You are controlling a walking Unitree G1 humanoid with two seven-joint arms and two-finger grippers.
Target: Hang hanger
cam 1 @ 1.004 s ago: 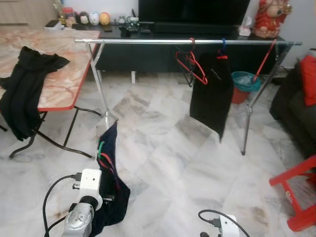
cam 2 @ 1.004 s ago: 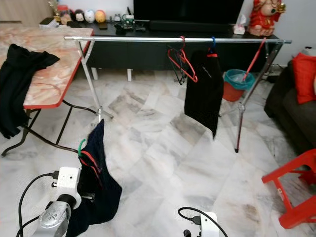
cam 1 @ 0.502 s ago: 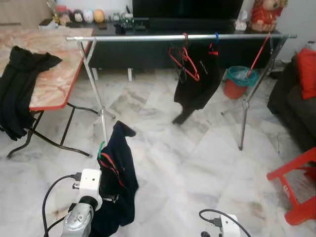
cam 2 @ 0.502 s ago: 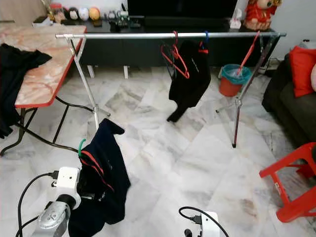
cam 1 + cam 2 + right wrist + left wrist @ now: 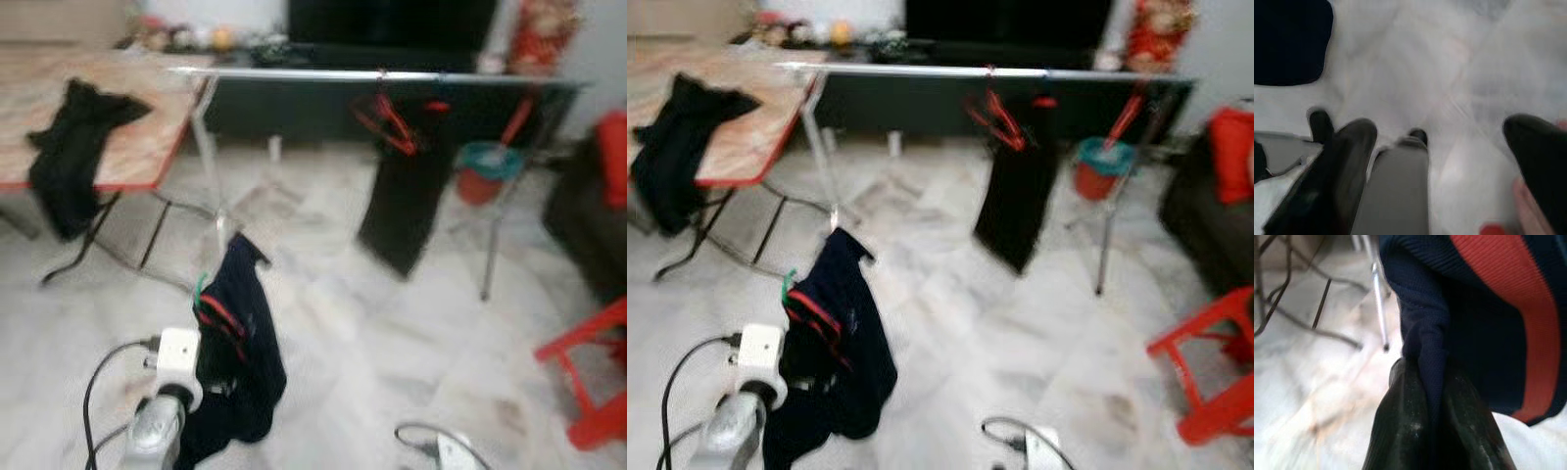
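The head views are blurred. My left gripper (image 5: 1432, 401) is shut on a navy garment with a red stripe (image 5: 240, 343). The garment hangs on a green hanger (image 5: 200, 287), low at the front left above the floor. Its folds hide the fingers in the head views. Ahead, a silver clothes rail (image 5: 372, 75) spans the room. It carries red hangers (image 5: 387, 122) and a black garment (image 5: 402, 206). My right gripper (image 5: 1440, 166) stands open over the marble floor, holding nothing; its wrist (image 5: 446, 450) shows at the bottom edge.
A marble-topped folding table (image 5: 147, 147) with a black cloth (image 5: 73, 147) draped over it stands at the left. A red stool (image 5: 588, 382) and a dark sofa (image 5: 588, 215) are at the right. A teal bin (image 5: 487, 162) sits behind the rail's right leg.
The whole picture has shifted and blurred, so the camera is moving. The black garment on the rail has swung back and hangs at a slant, its lower end towards the left. The navy garment stays in my left gripper.
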